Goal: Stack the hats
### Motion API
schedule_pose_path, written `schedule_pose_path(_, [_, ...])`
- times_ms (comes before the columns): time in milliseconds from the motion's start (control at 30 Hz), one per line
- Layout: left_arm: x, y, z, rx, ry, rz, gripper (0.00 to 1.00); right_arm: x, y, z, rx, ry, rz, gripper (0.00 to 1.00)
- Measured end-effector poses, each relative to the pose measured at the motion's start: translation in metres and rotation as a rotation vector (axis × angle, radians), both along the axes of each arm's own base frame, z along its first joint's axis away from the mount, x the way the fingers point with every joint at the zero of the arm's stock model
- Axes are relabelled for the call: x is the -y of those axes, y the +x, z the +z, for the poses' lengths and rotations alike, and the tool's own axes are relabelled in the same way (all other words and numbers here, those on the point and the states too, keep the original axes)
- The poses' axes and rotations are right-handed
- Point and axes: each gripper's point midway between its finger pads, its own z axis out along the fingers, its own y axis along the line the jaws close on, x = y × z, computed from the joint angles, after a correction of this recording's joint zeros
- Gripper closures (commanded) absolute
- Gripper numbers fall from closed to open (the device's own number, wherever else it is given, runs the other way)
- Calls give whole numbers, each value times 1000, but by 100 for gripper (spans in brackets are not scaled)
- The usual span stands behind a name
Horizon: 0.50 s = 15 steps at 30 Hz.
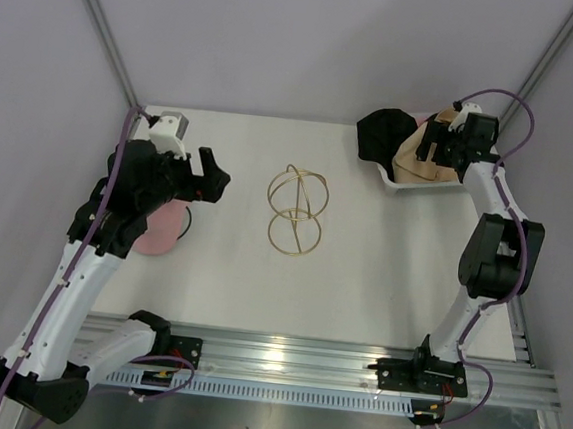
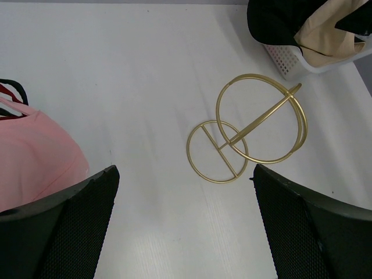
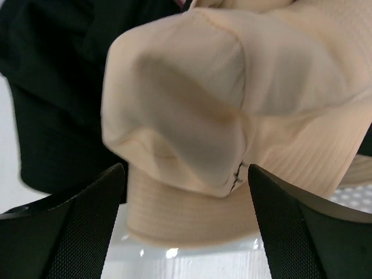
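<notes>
Two white-and-black arms rise from a ribbed aluminium rail [image 1: 284, 355] at the near edge, their purple cables looping beside them. Beyond them spreads the tabletop [image 1: 362, 271], matte white and faintly grained, closed in by plain pale grey walls on three sides with thin metal posts in the back corners.

At the far right corner sits a white plastic mesh basket [image 1: 410, 183], close to the tabletop's back and right edges. A black hat [image 1: 382, 133] of soft, limp cloth spills over its left rim. Beside it a tan bucket hat [image 3: 192, 116] lies crumpled, smooth-woven on the crown and ribbed with stitching round the brim. The right pincer [image 1: 435, 147] hangs over this tan hat with its jaws spread wide. Its dimpled black fingers [image 3: 70, 221] flank the crown without closing on it.

On the left, a pink hat [image 1: 163, 226] of soft fabric lies flat on the tabletop, partly hidden under the left arm. In the left wrist view a red edge and a dark strap show just behind it. The left pincer [image 1: 209, 178] hovers above the surface, jaws fully apart and holding nothing.

At the centre stands a gold wire stand [image 1: 296, 210], made of thin glossy rings joined by a straight bar. Bare white surface lies all round it, well apart from both the hats and the basket.
</notes>
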Motion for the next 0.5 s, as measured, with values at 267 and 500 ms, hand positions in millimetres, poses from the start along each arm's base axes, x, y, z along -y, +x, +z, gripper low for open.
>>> schedule_pose_path(267, [3,8,-7,-19,22,-16,1,15,38,-33,-21,-128,10,35])
schedule_pose_path(500, [5,16,-21,-67,37,-15,1,7,40,-37,-43,-141,24,99])
